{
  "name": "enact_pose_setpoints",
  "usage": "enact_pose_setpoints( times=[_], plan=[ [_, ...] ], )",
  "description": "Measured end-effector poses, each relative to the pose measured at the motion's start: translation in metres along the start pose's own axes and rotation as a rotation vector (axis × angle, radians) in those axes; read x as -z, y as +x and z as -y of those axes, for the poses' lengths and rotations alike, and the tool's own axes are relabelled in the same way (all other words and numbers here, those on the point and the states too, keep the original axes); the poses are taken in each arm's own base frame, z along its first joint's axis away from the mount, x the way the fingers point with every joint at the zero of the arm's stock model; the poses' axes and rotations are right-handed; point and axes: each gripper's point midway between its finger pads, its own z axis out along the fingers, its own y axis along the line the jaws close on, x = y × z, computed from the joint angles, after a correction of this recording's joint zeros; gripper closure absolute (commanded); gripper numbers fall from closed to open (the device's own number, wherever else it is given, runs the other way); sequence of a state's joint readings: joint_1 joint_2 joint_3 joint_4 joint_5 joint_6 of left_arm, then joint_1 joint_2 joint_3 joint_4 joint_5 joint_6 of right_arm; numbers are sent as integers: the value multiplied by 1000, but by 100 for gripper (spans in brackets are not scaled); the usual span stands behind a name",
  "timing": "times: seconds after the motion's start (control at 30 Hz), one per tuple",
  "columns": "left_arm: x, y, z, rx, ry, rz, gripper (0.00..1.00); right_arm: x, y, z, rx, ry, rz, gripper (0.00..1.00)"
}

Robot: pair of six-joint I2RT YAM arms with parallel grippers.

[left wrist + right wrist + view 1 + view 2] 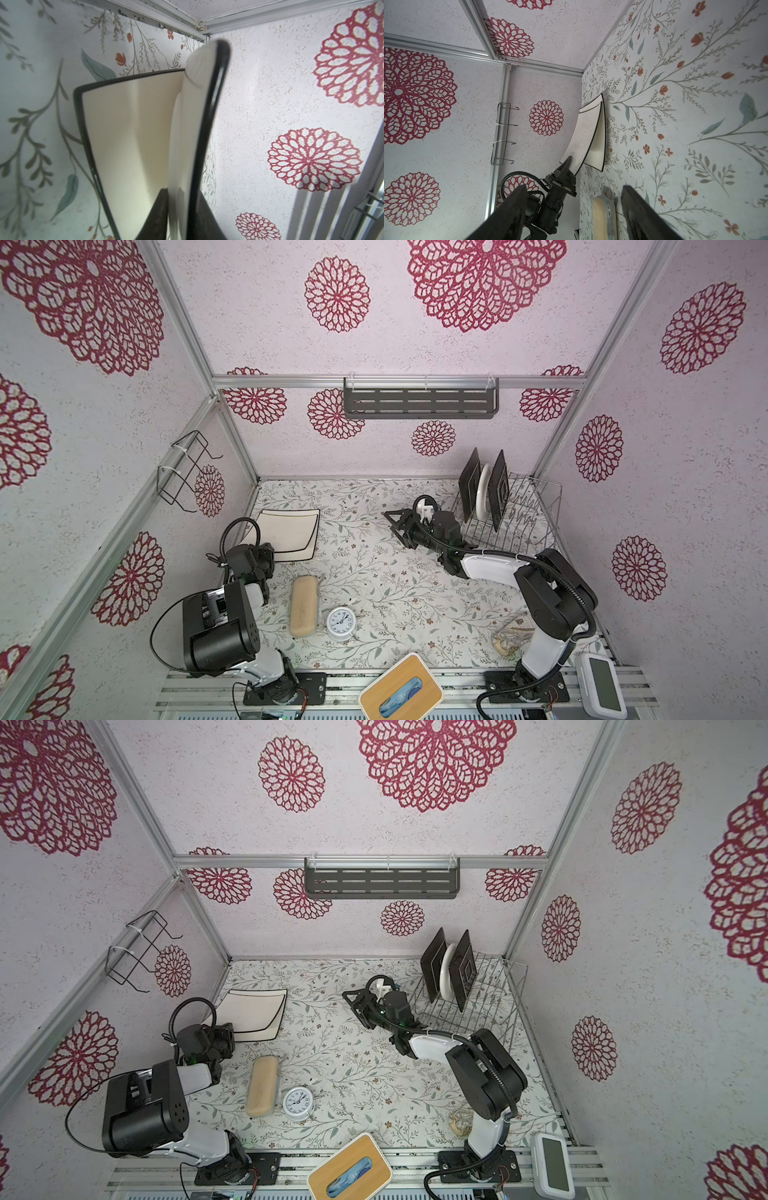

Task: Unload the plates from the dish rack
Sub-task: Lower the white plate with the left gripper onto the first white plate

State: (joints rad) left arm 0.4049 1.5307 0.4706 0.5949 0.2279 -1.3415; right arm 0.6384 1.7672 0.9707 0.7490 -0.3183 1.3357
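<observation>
White, the tilted plate [581, 141] leaned on its twin [599, 145] on the table [374, 572], edge clasped in the left gripper [570, 164]; letting go seemed next. Three plates [483, 493] stood in the dish rack [523, 522] near the right gripper [395, 529], fingers spread, empty.

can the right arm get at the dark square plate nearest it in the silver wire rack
Probably yes: the open, empty right gripper sits beside the silver wire rack, nothing blocking the dark square plate, though it points away.
</observation>
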Motion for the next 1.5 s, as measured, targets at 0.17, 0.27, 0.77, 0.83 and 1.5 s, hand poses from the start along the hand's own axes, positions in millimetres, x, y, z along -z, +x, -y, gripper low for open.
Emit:
enact_pose_setpoints(
  times=[0.17, 0.27, 0.77, 0.83, 1.5],
  plan=[
    [3, -1, 8, -14, 5, -5, 58, 4, -1, -9, 7, -13, 6, 26],
    [5, -1, 10, -20, 1, -8, 50, 6, -2, -15, 12, -24, 9, 26],
    [3, 2, 11, -45, -85, -79, 34, 15, 0, -14, 13, -14, 12, 26],
    [1, 4, 10, -43, -88, -94, 33, 15, 0, -14, 13, -14, 12, 26],
    [0, 16, -3, -56, -142, -170, 9, 16, 0, -12, 12, -10, 13, 26]
  ],
)
